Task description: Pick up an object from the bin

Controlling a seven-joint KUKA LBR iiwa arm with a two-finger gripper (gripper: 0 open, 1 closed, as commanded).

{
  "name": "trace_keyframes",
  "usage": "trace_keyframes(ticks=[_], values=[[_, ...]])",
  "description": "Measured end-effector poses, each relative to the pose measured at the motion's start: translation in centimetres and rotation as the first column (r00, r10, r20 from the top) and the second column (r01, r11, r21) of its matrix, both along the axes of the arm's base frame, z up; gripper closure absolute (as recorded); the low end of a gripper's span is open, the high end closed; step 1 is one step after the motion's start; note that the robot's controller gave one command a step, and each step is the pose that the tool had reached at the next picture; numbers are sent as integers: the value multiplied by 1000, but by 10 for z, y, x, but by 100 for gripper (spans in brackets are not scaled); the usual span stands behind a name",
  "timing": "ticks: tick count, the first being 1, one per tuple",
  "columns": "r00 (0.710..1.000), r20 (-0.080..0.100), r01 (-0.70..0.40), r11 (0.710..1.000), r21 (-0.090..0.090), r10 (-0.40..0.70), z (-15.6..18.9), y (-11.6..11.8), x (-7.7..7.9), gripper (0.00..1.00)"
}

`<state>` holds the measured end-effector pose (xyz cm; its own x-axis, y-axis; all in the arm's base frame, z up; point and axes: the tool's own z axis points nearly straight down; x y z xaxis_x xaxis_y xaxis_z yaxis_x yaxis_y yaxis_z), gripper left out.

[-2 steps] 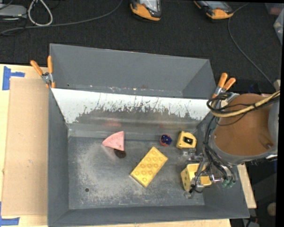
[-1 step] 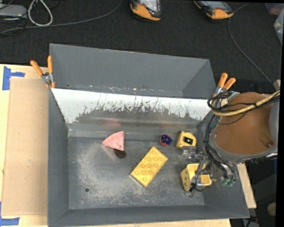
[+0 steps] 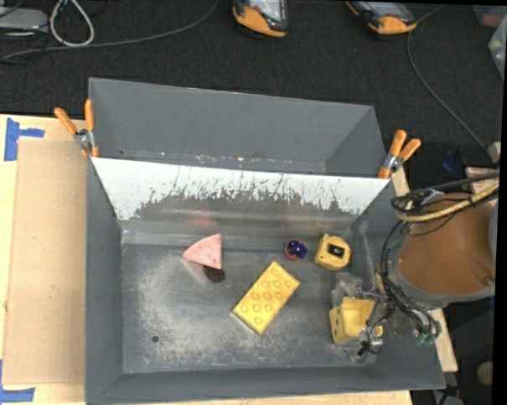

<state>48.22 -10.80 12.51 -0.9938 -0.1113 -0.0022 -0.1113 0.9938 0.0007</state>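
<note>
My gripper (image 3: 367,342) is low in the bin's front right corner, right against a small yellow lump (image 3: 346,321) that lies on the floor there. A yellow tape measure (image 3: 333,252) sits just behind it, near the right wall. To the left of the tape measure lies a tiny blue and red ball (image 3: 296,250). A flat yellow studded building brick (image 3: 266,297) lies tilted in the middle of the floor, left of the gripper.
A pink wedge (image 3: 205,252) rests left of centre with a small dark thing (image 3: 214,275) at its front edge. The arm with its brown cover and cables hangs over the bin's right rim. The bin's left half has bare floor.
</note>
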Motion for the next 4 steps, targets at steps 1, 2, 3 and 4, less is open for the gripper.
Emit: trace_keyframes(ticks=[1, 2, 3, 4], values=[[990, 6, -144, 990, 3, 144, -55, -33, 47, 0], [988, 5, -152, 988, 7, 152, -55, -41, 42, 0], [989, 4, -145, 989, 5, 145, -56, -37, 44, 0], [989, 5, -150, 989, 8, 149, -56, -40, 42, 100]])
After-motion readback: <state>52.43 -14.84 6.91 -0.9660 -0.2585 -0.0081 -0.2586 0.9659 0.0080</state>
